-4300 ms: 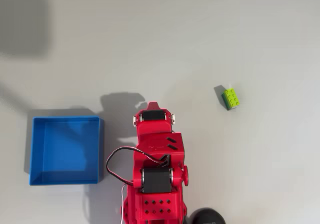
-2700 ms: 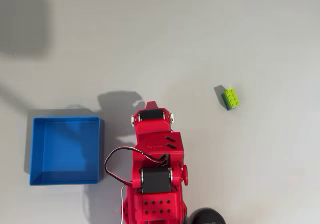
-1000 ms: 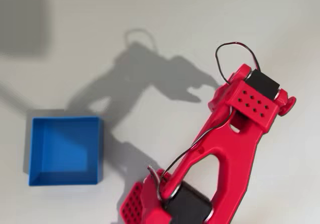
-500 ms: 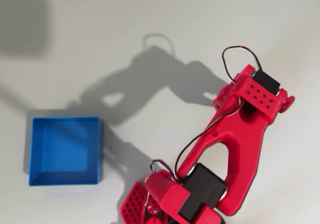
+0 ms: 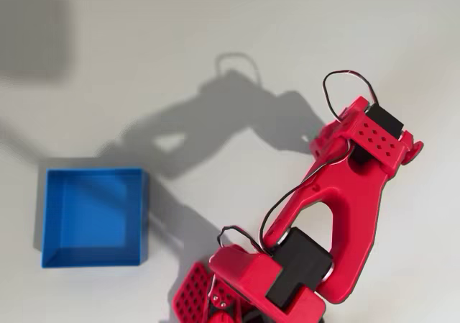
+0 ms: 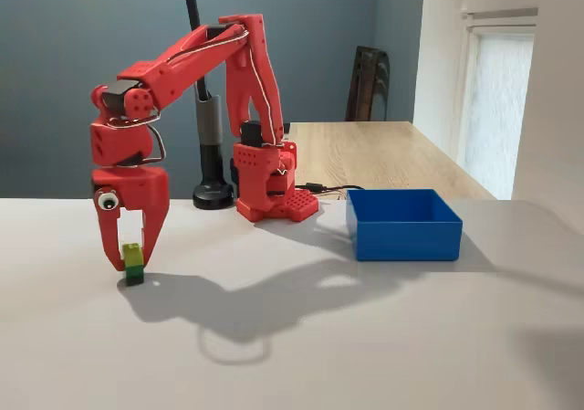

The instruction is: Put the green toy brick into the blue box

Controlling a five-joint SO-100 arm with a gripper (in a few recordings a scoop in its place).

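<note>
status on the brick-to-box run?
Done: the arm has reached out to the brick, and in the fixed view the tool straddles it, fingers down either side. In hand: the grasp. The brick still sits on the table, and the fingers most likely already pinch it. Left: lift, carry to the box, which holds nothing, and release.

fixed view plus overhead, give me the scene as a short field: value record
green toy brick: on the table, upright, between the gripper's fingers
gripper: pointing straight down over the brick, fingers on either side of it
grip: the jaws are most likely pressing the brick
blue box: at the right in the fixed view, well apart from the brick, nothing seen inside
red arm: stretched out from its base, covering the brick in the overhead view
</note>
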